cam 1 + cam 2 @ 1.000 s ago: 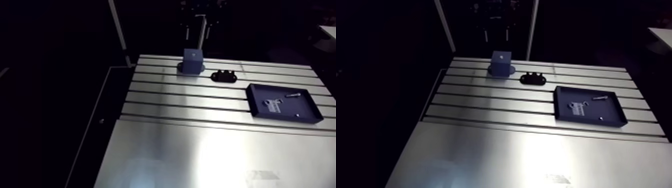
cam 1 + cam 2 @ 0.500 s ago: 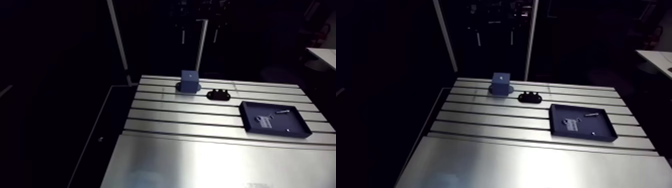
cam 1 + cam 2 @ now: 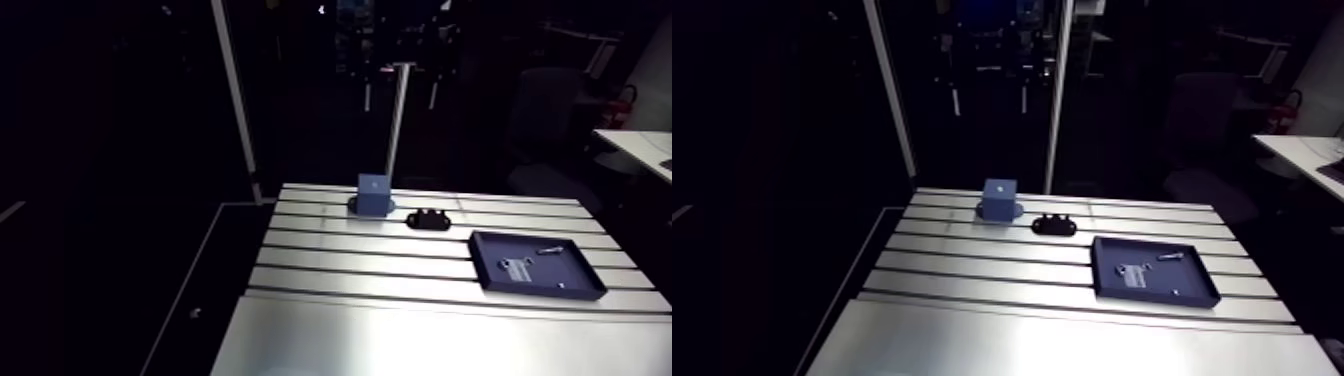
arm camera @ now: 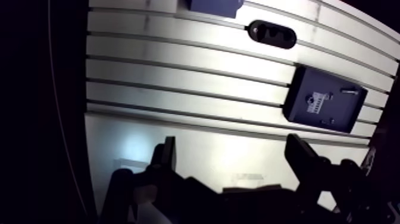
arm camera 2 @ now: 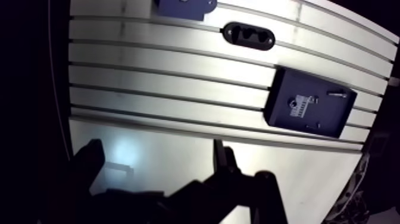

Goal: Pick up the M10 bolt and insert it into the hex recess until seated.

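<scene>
Wrist view: the black two-finger gripper hangs high over the near, bare stretch of the slotted aluminium bench. Its fingers are spread wide with nothing between them.

The small silver M10 bolt lies on its side in the shallow dark-blue rectangular tray, close to the tray's far wall. The tray sits near the bench's right edge. Bolt lying flat, probably laid out for a grasp from above.

A black oval holder with dark openings and a blue square block stand side by side along the far edge, clear of the tray. Cannot tell which of them carries the hex recess.

A pale plate in the tray bears marks too small to read. No brand legible.
</scene>
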{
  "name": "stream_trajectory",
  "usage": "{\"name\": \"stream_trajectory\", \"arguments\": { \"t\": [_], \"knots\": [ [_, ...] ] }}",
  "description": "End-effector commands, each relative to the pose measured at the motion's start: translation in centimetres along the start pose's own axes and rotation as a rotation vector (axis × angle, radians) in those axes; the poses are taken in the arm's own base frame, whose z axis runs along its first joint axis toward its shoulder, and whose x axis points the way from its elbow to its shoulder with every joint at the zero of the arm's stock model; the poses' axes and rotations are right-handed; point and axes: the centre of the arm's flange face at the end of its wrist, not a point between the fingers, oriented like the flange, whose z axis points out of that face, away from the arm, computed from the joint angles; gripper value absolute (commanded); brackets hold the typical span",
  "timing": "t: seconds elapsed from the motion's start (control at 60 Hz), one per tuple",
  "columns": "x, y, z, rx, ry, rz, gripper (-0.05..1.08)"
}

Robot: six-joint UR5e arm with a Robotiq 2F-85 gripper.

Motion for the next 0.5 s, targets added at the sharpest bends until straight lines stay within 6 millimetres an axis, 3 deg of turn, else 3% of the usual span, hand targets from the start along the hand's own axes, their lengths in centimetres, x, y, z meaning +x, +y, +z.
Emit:
{"name": "stream_trajectory", "arguments": {
  "t": [0.017, 0.5],
  "knots": [
    [-1.0, 1.0, -1.0, -0.001, 0.007, 0.019, 0.01],
    [-2.9, 1.8, -2.7, -0.014, -0.018, 0.031, 0.01]
  ]
}}
